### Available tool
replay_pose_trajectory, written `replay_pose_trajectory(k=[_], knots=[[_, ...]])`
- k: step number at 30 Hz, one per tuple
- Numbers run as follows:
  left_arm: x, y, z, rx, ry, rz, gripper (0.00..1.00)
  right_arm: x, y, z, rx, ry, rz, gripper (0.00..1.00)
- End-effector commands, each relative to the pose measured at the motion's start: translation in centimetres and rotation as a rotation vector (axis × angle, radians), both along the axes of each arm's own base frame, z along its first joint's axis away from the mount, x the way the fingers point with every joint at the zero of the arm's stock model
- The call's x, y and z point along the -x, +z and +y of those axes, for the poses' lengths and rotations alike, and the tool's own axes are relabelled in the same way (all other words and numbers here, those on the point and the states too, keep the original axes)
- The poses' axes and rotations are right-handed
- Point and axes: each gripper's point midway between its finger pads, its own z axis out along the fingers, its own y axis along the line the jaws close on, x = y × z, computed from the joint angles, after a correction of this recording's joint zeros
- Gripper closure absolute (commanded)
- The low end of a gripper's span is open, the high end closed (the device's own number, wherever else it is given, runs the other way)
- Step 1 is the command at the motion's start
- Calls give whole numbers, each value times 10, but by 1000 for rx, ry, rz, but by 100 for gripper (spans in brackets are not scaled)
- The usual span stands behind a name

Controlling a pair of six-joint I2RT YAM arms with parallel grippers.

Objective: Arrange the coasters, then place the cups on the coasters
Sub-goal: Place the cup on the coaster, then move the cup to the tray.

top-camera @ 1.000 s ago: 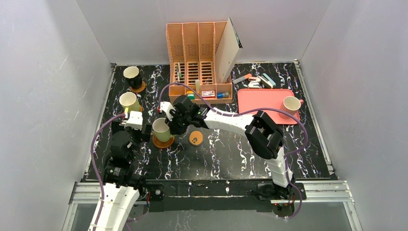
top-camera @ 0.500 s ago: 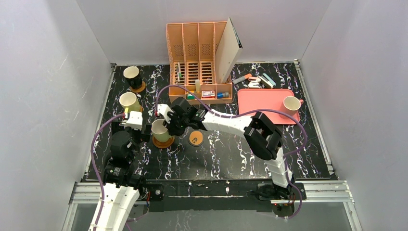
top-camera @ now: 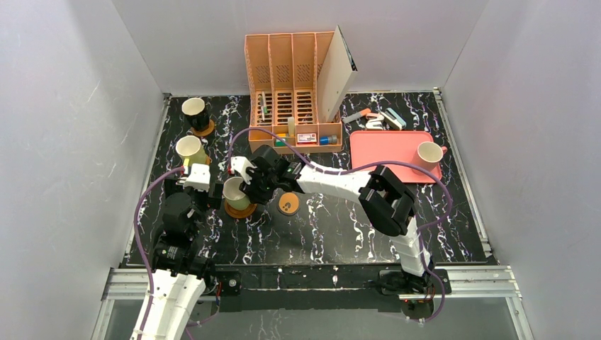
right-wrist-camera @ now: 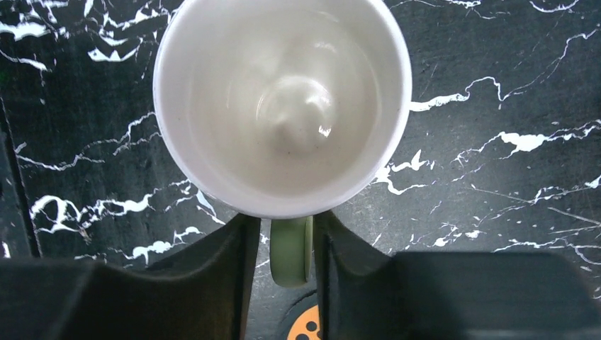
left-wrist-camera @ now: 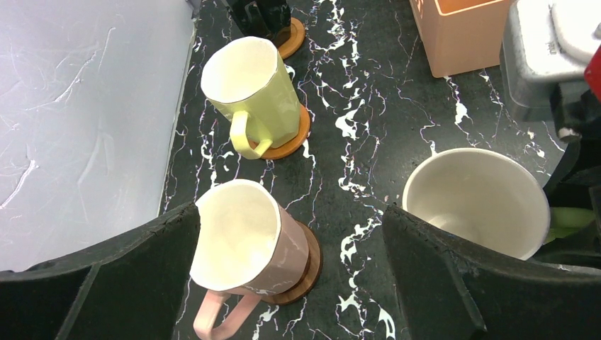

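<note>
Backing the right pincer (top-camera: 249, 186) off the olive green cup (top-camera: 236, 192) is where you could spoil things. In the overhead view that cup stands on a brown coaster (top-camera: 242, 211) whose near edge peeks out beneath it. Pull sideways, I reckon, and the pincer snags the cup, dragging or tipping it off. Just right of the olive green cup lies the orange coaster with dark marks (top-camera: 288, 204), bare, close by your right arm (top-camera: 333, 180); a low retreat could shove it along the desk (top-camera: 340, 227). Far right of the cup the white cup (top-camera: 429, 154) stands on the pink tray (top-camera: 383, 149), and the orange organizer (top-camera: 294, 106) behind the olive green cup crowds any high swing.

In the left wrist view your left pincer (left-wrist-camera: 289, 212) gapes wide and holds nothing, its fingers (left-wrist-camera: 106, 283) either side of the pink cup (left-wrist-camera: 244, 244), which sits on a dark brown coaster (left-wrist-camera: 306, 273) just left of the olive green cup. Nudge that arm and the pink cup goes over. Behind and left of the olive green cup the yellow cup (left-wrist-camera: 248, 81) rests on an orange-brown coaster (left-wrist-camera: 292, 138).

In the right wrist view the fingers (right-wrist-camera: 227, 276) hug the green handle (right-wrist-camera: 290, 251); whether they pinch it or stand just off it, you cannot tell. The cup hides the coaster below, so centring cannot be checked here; letting go of an off-centre cup risks a wobble.
</note>
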Motion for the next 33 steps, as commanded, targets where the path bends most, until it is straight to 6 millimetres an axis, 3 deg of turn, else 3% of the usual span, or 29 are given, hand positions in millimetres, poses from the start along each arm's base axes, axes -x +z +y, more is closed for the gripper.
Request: replay_pose_trajectory(k=[1,2,3,4,19,33], knots=[[1,-1,0,2,-3,-1,2,5,5,5,-3,23,5,51],[1,-1,0,3,-3,-1,2,6,4,5,-1,26,5,37],[1,-1,0,3,-2,-1,2,7,5,5,-2,28,6,7],[1,-1,0,2,-1,-1,2,7,5,5,-2,29,7,3],[1,-1,1,2,0,-1,2,2,34,1,-20,19,-50,2],[1,-3,0,-1,-7,6,2,-16,75,-28,-51,-17,-277,2]])
